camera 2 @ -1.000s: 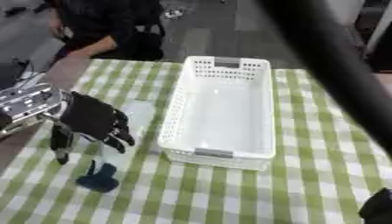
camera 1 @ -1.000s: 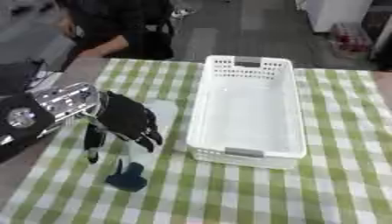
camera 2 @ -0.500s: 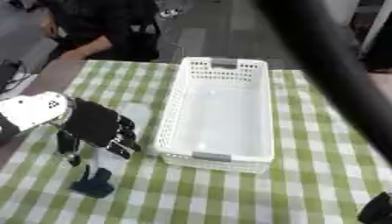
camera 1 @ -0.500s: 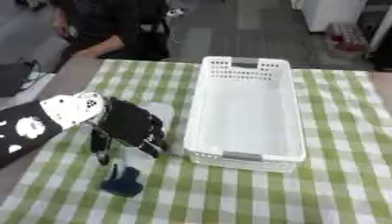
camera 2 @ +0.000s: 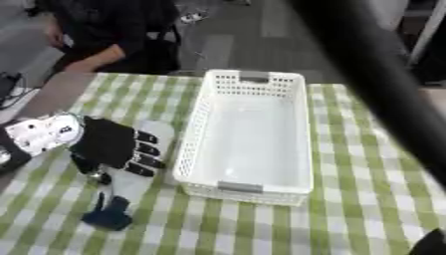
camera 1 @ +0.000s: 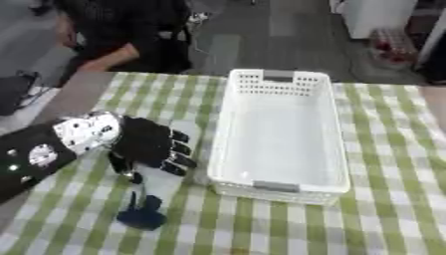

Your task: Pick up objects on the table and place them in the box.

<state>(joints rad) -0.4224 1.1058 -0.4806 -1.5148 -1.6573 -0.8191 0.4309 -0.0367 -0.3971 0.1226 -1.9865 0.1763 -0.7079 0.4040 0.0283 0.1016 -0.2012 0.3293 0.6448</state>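
Box (camera 1: 278, 134) empty, nothing placed yet. Left hand (camera 1: 153, 147) hovers over a pale flat thing (camera 2: 139, 169), fingers (camera 1: 178, 158) extended, grasping nothing. Dark blue thing (camera 1: 139, 214) waits on the tabletop (camera 1: 392, 199).

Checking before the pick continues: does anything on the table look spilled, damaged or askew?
Nothing stands out. The white basket sits upright and empty, a small dark blue object lies on the cloth, and the left hand covers a pale flat object.

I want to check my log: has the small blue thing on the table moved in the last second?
No. The blue thing lies where it did, on the checked cloth off the near left corner of the white basket.
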